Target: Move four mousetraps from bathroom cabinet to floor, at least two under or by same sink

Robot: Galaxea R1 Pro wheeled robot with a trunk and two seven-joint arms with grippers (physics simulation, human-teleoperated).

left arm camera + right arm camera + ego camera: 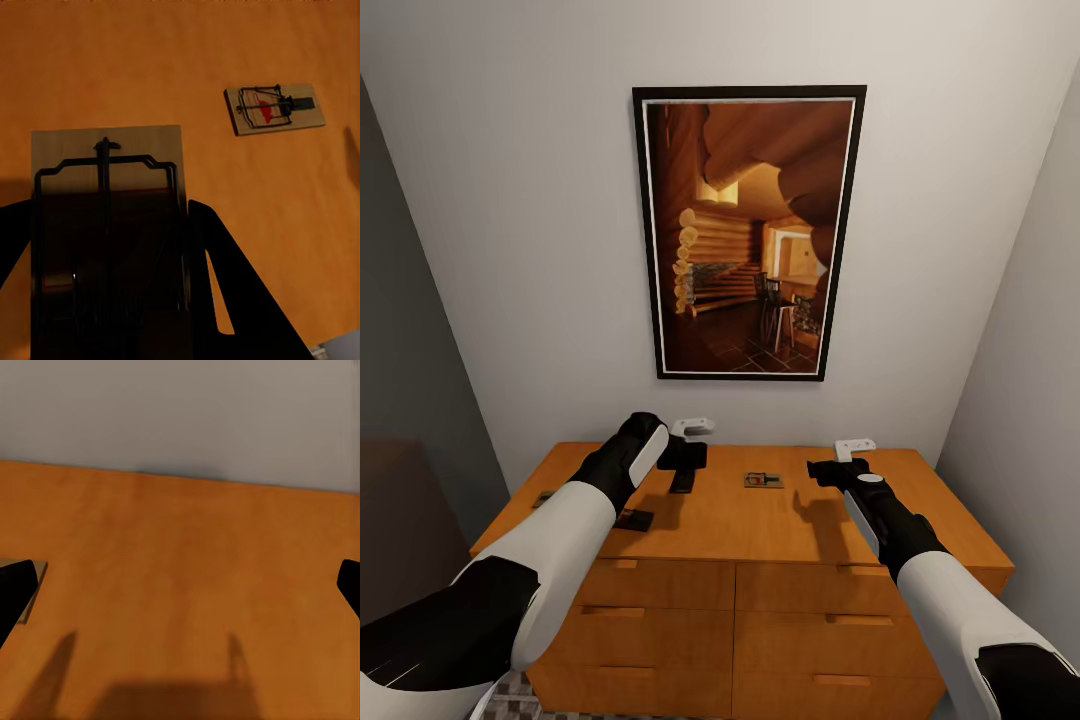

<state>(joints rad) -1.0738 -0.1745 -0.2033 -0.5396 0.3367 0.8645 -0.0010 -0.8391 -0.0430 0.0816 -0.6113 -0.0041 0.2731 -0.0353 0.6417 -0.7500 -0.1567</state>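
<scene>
Over the cabinet [760,530] top, the left gripper [112,300] pinches one mousetrap [109,225] (lifted); the right gripper [830,470] hangs spread, holding nothing. Farther back a second mousetrap [763,480] lies flat below the framed picture [748,230].

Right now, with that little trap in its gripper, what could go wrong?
The left gripper seems to hold one mousetrap above the cabinet top; a loose grasp could drop it. Another mousetrap lies in the middle between both arms, so a careless sweep might knock it. The right gripper hovers open nearby.
</scene>
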